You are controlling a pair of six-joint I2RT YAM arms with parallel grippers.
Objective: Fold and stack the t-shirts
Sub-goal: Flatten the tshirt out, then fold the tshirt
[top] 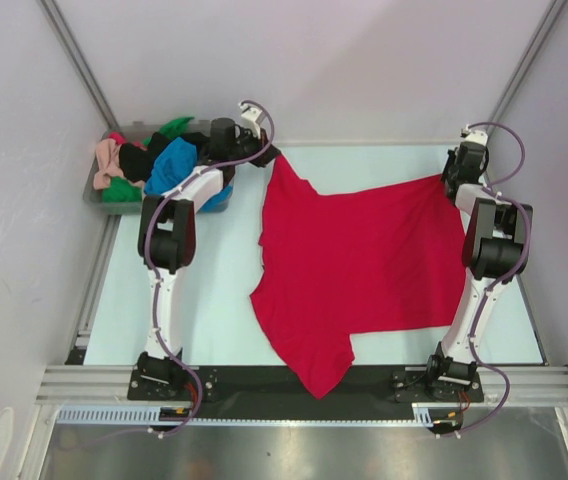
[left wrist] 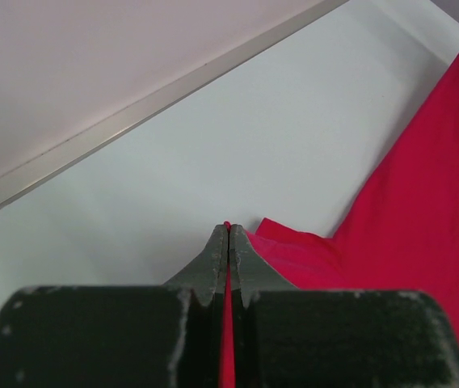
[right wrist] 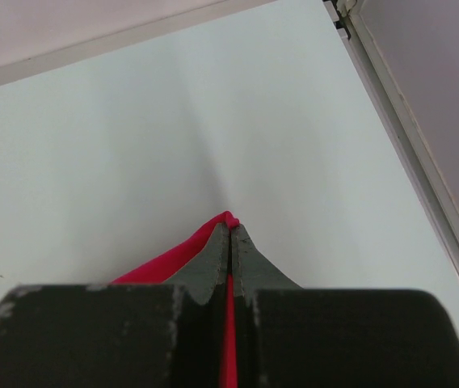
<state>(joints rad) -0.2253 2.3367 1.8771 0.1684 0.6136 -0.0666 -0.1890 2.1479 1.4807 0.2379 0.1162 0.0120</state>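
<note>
On tabletop [top: 204, 300], red shirt [top: 364, 260] lies spread between the arms. Left claw [left wrist: 228, 230] is clamped on its far-left corner, right claw [right wrist: 230, 229] on far-right corner. Other shirts [top: 169, 165] sit piled in bin [top: 94, 192].

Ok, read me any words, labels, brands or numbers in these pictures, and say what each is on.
None to read. The large red cloth t-shirt is plain, the clear grey plastic bin and the coloured cloth shirts piled in it show no label, and the left gripper and right gripper, both shut on the red t-shirt, bear no markings.
</note>
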